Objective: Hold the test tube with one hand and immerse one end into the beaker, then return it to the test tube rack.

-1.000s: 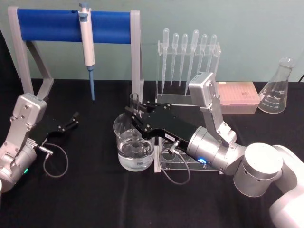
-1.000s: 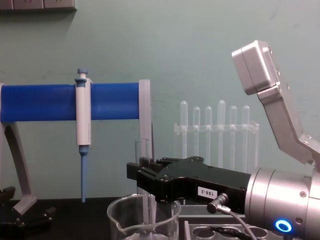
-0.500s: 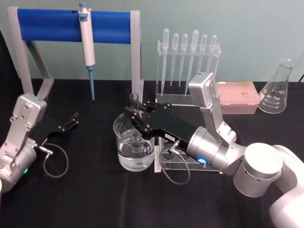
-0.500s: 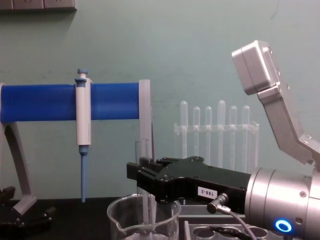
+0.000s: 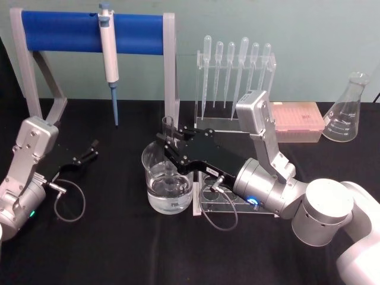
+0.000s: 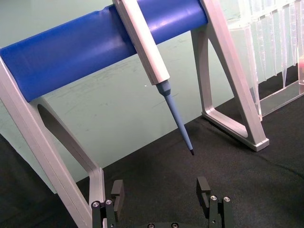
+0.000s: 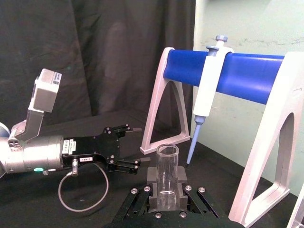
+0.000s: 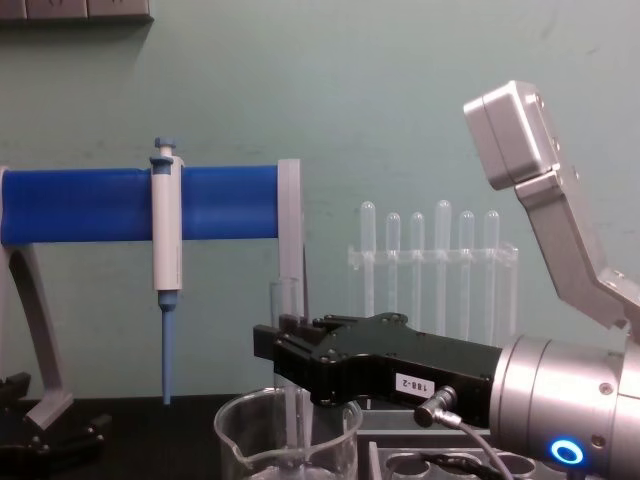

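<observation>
**Grip and placement**

- The right end effector (image 5: 168,142) reaches in from the right, level above the beaker (image 5: 168,189). Its jaws are closed on the tube (image 5: 168,124), and nothing else is in the grip.
- The grip sits high on the tube, just below the rim. Judged purpose: this leaves the long lower part free to enter the beaker while the black fingers stay above the glass wall.
- The tube is upright. This keeps the open rim on top and lets the round end go straight down through the wide mouth without touching the wall.
- The beaker stands on the surface (image 5: 119,249) just beside the rack (image 5: 205,196), which lies under the right wrist. The return path to a rack hole is therefore short.
- The left end effector (image 5: 89,151) is parked low at the left, near the foot of the blue stand (image 5: 71,29). In the left wrist view its fingers are spread wide and hold nothing.

**Tube position**

- The lower end is inside the beaker, below its rim, on the far side of the mouth.
- The beaker holds clear liquid in its lower part. The tip appears to reach it, but the contact point cannot be confirmed through the glass.

**Tube appearance**

- Clear glass, straight-walled, with an open round rim standing just above the fingers.
- Much narrower than the beaker.
- Contents cannot be made out.
</observation>
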{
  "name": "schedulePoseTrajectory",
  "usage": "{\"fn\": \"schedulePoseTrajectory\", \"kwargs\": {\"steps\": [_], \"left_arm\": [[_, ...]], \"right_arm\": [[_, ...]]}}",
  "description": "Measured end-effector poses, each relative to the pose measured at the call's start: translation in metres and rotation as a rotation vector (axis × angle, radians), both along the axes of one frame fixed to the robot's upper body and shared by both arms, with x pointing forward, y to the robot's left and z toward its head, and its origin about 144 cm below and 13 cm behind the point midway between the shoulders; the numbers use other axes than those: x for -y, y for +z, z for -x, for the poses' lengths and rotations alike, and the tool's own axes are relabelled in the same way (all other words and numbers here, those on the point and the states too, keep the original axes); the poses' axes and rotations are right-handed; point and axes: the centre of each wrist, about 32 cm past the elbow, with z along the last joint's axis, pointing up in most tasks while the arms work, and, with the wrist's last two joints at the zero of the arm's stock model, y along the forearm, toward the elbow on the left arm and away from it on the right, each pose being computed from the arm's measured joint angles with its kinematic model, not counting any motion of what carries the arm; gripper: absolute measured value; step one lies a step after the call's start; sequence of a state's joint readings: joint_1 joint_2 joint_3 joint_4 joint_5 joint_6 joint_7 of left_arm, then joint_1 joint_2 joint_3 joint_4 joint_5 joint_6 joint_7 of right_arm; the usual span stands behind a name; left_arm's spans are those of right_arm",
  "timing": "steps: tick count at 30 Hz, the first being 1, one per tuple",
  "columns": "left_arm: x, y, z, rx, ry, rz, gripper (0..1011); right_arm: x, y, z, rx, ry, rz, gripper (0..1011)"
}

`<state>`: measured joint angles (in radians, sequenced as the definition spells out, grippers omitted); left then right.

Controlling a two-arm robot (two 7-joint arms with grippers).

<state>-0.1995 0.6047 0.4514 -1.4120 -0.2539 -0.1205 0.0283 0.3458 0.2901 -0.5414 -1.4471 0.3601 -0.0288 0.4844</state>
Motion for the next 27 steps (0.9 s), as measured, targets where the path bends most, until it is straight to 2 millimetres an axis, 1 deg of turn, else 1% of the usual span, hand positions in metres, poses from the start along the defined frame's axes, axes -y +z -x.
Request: {"fn": "schedulePoseTrajectory", "kwargs": {"steps": [27], "left_arm": [[0.0,0.0,0.0,0.0,0.0,0.0,1000]], "right_arm": [[0.0,0.0,0.0,0.0,0.0,0.0,224]]}}
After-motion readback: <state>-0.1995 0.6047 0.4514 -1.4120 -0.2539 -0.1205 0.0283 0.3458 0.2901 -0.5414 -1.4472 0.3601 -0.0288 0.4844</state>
